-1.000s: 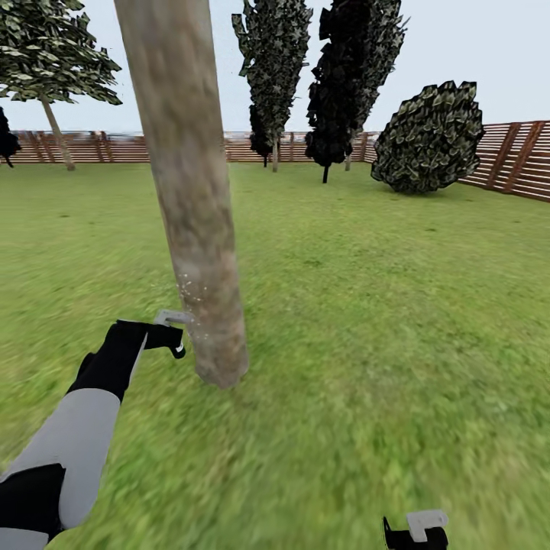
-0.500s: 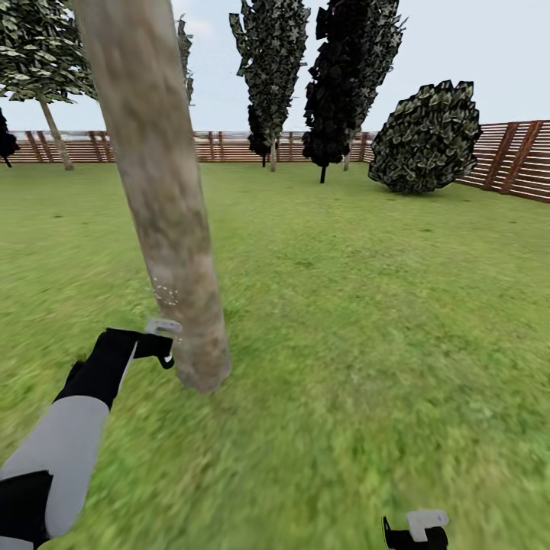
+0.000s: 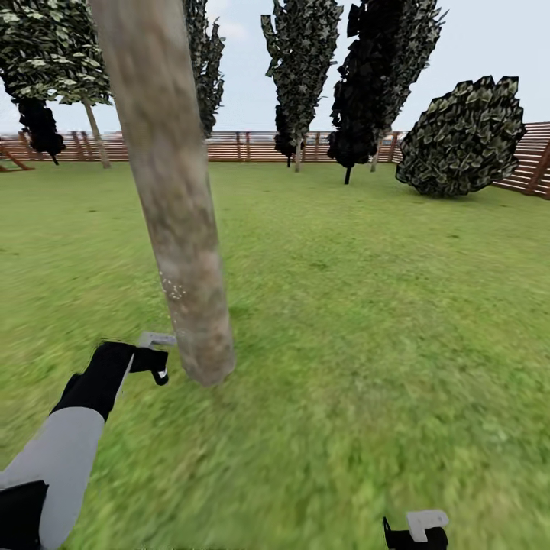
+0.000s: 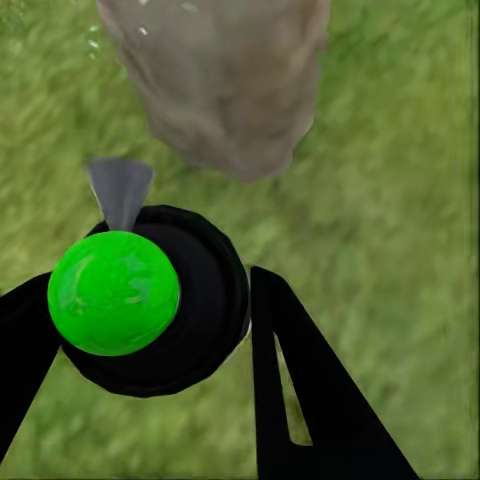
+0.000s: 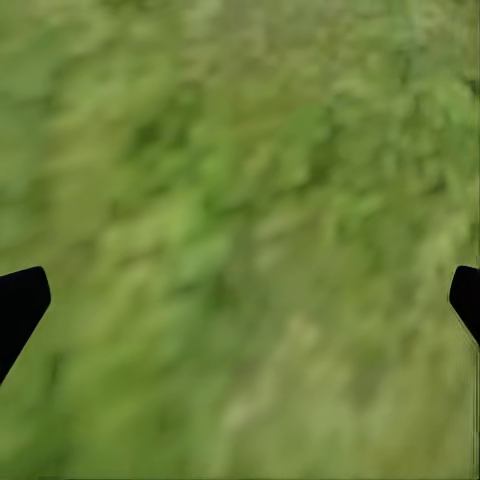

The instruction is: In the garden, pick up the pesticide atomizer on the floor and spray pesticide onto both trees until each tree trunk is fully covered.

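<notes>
While clenched on the bottle (image 4: 150, 300), left gripper (image 3: 149, 359) sits just beside trunk (image 3: 179, 221) base, white specks above; right gripper (image 5: 240, 300) spread wide over grass (image 5: 240, 200).

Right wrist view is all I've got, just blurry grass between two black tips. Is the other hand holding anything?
Observer: Yes. The left hand is shut on the pesticide atomizer, a black bottle with a bright green cap.
Operator: Aimed at what?
Observer: Its grey nozzle points at the base of the tree trunk, close to it but not touching.
Operator: Any spray on it?
Observer: In the head view, a patch of white specks sits low on the trunk, just above that hand.
</notes>
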